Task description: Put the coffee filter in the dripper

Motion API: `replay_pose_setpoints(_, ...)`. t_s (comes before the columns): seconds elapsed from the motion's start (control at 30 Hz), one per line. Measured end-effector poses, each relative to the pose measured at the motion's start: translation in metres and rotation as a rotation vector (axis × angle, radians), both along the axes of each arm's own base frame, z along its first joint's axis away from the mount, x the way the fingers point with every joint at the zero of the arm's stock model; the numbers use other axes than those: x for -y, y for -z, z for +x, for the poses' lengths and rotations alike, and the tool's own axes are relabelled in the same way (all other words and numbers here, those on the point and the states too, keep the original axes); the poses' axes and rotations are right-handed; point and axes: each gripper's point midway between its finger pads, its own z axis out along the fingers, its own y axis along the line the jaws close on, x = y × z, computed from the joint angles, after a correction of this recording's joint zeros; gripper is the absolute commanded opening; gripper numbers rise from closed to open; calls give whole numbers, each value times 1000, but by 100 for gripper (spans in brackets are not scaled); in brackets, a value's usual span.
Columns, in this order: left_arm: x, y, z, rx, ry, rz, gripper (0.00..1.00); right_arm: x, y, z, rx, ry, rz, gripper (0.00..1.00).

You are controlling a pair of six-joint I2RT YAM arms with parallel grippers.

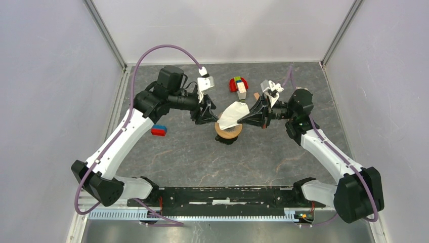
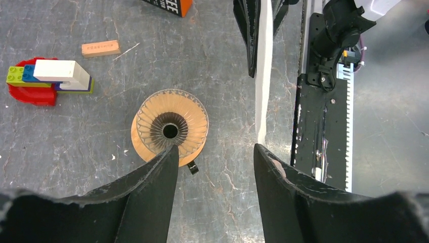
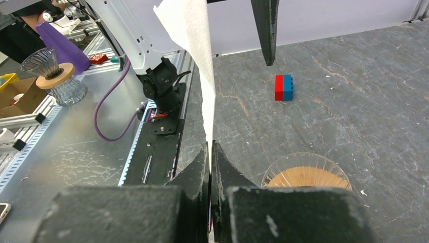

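Near ribbed glass dripper (image 2: pixel 152 121): thin white paper filter (image 1: pixel 231 114).

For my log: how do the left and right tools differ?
The left tool is open and grips nothing; the right tool is shut on the thin white paper coffee filter. The left tool points down at the clear ribbed glass dripper; the right tool points more level. Both are black.

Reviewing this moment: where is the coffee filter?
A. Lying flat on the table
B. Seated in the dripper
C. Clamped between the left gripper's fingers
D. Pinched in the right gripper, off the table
D: the right gripper, shut, clamps the coffee filter by its edge and holds it upright, the dripper has nothing in its funnel, and the left gripper stands open.
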Motion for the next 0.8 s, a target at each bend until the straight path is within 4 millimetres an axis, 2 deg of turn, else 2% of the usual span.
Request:
replay_pose_setpoints(0.47,-4,-1,-12,-25,20,-1,62,0,5,2,-32,3,-10,0)
replay_pose_setpoints(0.8,4,-7,-7,-13,35,-37,61,-1,7,4,-39,10,-12,0)
